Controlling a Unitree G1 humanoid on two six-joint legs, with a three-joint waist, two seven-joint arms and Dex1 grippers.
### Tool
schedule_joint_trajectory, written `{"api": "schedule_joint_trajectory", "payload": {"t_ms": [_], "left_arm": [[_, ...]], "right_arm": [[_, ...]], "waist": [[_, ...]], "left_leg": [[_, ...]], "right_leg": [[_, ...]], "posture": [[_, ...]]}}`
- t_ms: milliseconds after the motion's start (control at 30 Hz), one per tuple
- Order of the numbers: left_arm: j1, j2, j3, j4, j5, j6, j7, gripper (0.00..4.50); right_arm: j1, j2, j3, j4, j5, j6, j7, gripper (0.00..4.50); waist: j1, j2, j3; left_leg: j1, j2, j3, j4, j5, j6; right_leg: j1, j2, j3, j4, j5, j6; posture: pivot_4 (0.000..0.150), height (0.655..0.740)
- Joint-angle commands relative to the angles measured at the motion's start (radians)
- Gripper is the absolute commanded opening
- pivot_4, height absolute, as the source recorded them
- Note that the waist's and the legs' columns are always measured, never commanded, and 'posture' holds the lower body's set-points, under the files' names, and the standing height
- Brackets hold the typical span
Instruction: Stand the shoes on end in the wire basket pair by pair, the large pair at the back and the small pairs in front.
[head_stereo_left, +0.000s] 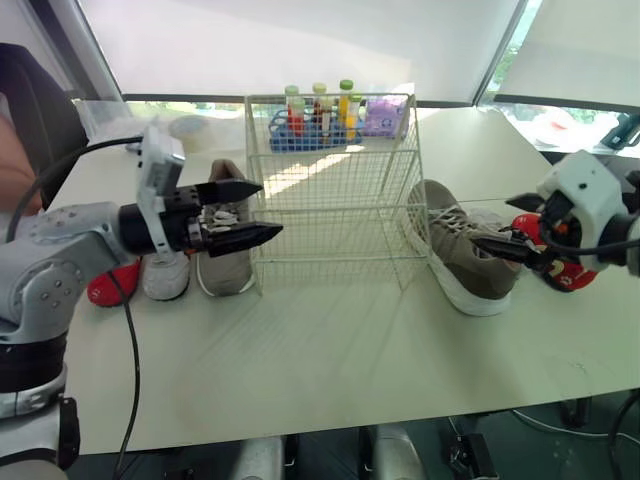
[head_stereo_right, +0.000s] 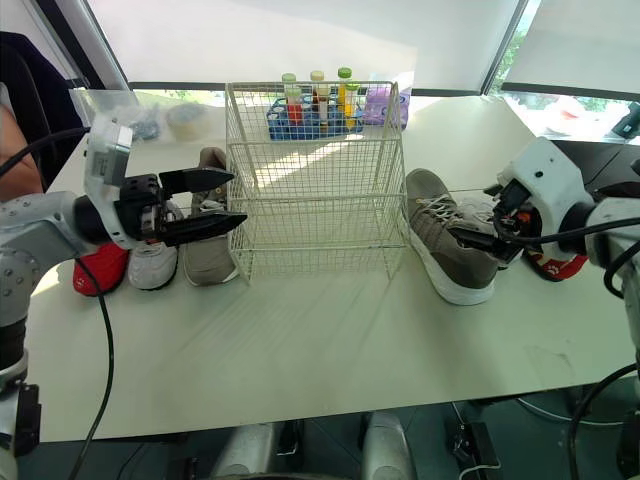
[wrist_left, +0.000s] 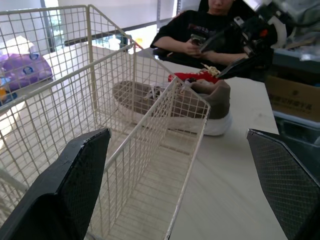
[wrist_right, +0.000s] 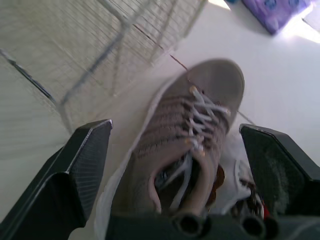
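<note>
6 shoes (head_stereo_right: 450, 250) flank 1 wire basket (head_stereo_right: 315, 180), 3 on each side.

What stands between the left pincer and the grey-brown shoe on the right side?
The wire basket stands between them, as the left eye view shows.

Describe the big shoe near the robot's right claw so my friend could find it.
Find the white wire basket in the middle of the table. On the robot's right of it lies a grey-brown sneaker with white laces and a white sole. It is far bigger than the small red shoe beside it.
</note>
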Motion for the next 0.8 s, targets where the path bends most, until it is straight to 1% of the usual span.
{"api": "schedule_joint_trajectory", "payload": {"t_ms": [33, 100, 167, 333, 433, 633, 800], "left_arm": [[-0.032, -0.005, -0.01, 0.011, 0.021, -0.033, -0.031, 4.5], [-0.048, -0.01, -0.023, 0.028, 0.035, -0.042, -0.047, 4.5], [-0.057, -0.013, -0.028, 0.038, 0.044, -0.046, -0.058, 4.5], [-0.057, -0.017, -0.026, 0.038, 0.056, -0.045, -0.07, 4.5], [-0.058, -0.019, -0.024, 0.039, 0.062, -0.045, -0.073, 4.5], [-0.049, -0.019, -0.016, 0.023, 0.065, -0.04, -0.068, 4.5], [-0.043, -0.021, -0.012, 0.012, 0.063, -0.037, -0.057, 4.5]], "right_arm": [[0.018, 0.069, -0.088, -0.075, 0.0, 0.109, -0.12, 4.41], [0.077, 0.146, -0.122, -0.101, 0.007, 0.161, -0.169, 4.41], [0.128, 0.196, -0.14, -0.119, 0.011, 0.176, -0.205, 4.41], [0.178, 0.272, -0.165, -0.121, 0.023, 0.195, -0.267, 4.41], [0.208, 0.296, -0.155, -0.12, 0.028, 0.18, -0.293, 4.41], [0.196, 0.395, -0.151, -0.071, 0.039, 0.139, -0.362, 4.41], [0.164, 0.445, -0.143, -0.023, 0.039, 0.099, -0.412, 4.41]], "waist": [[0.0, 0.0, 0.0], [0.002, -0.001, 0.0], [0.004, -0.001, 0.0], [0.001, -0.001, 0.0], [0.001, -0.001, 0.0], [0.0, -0.001, 0.0], [-0.001, -0.001, 0.0]], "left_leg": [[0.0, 0.0, 0.0, 0.0, 0.0, 0.0], [0.0, 0.0, 0.0, 0.0, 0.0, 0.0], [0.0, 0.0, -0.002, 0.0, 0.0, 0.0], [0.0, 0.0, -0.001, 0.001, 0.0, 0.001], [0.0, 0.0, -0.001, 0.001, 0.0, 0.001], [0.0, 0.0, -0.001, 0.001, 0.0, 0.002], [0.0, 0.0, -0.001, 0.001, 0.001, 0.002]], "right_leg": [[0.0, 0.0, 0.0, 0.0, 0.0, 0.0], [0.0, 0.0, 0.0, 0.0, 0.0, 0.0], [0.001, 0.001, -0.001, -0.001, 0.0, 0.0], [0.002, 0.0, -0.001, -0.001, 0.0, 0.0], [0.002, 0.001, -0.001, -0.001, 0.0, 0.0], [0.002, 0.001, -0.001, -0.001, 0.0, 0.0], [0.002, 0.001, -0.001, -0.001, 0.0, 0.0]], "posture": [[0.15, 0.7347], [0.15, 0.7347], [0.15, 0.7347], [0.15, 0.7347], [0.15, 0.7347], [0.15, 0.7347], [0.15, 0.7347]]}}
